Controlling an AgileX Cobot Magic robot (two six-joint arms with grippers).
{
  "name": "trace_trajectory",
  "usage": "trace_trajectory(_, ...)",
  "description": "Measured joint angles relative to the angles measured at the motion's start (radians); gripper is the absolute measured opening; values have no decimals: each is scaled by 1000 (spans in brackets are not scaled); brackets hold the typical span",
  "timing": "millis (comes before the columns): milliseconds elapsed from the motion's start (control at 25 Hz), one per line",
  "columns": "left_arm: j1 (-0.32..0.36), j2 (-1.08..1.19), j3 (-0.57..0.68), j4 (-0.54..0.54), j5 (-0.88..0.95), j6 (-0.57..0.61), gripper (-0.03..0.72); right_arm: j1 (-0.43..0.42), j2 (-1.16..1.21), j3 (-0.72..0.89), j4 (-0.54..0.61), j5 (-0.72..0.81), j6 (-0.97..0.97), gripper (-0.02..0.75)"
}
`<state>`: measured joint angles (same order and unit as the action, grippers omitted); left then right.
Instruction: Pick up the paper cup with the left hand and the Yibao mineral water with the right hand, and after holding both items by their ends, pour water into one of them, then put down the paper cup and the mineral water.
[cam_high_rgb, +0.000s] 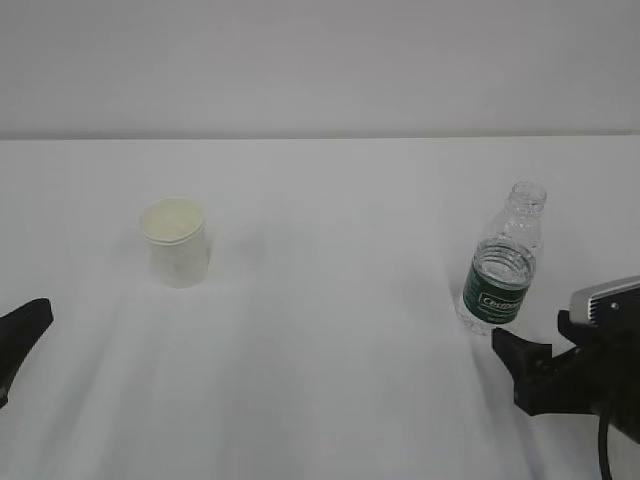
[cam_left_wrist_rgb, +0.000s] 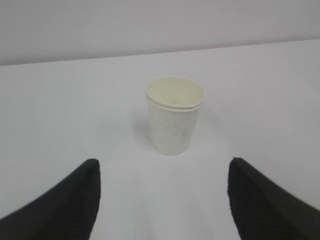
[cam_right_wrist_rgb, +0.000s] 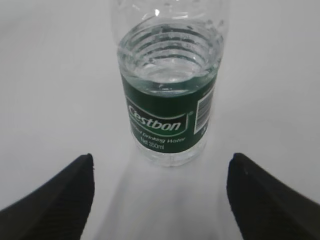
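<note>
The white paper cup (cam_high_rgb: 176, 241) stands upright on the white table at the left; in the left wrist view it (cam_left_wrist_rgb: 175, 115) stands ahead of the fingers, centred between them. My left gripper (cam_left_wrist_rgb: 162, 172) is open and empty, short of the cup; only a black fingertip (cam_high_rgb: 22, 325) shows at the exterior view's left edge. The clear mineral water bottle (cam_high_rgb: 503, 262), uncapped, with a green label, stands at the right; it also shows in the right wrist view (cam_right_wrist_rgb: 168, 95). My right gripper (cam_right_wrist_rgb: 160, 167) is open and empty, just short of the bottle's base; its black fingers (cam_high_rgb: 525, 362) sit in front of the bottle.
The white table (cam_high_rgb: 330, 330) runs back to a pale wall. Nothing else stands on it between the cup and the bottle.
</note>
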<state>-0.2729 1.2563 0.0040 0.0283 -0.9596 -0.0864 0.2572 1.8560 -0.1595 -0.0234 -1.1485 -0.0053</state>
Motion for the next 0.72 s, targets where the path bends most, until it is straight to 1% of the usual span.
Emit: trace_trajectory(720, 0, 0, 0, 0, 0, 0, 573, 0, 122, -132, 0, -1, 0, 626)
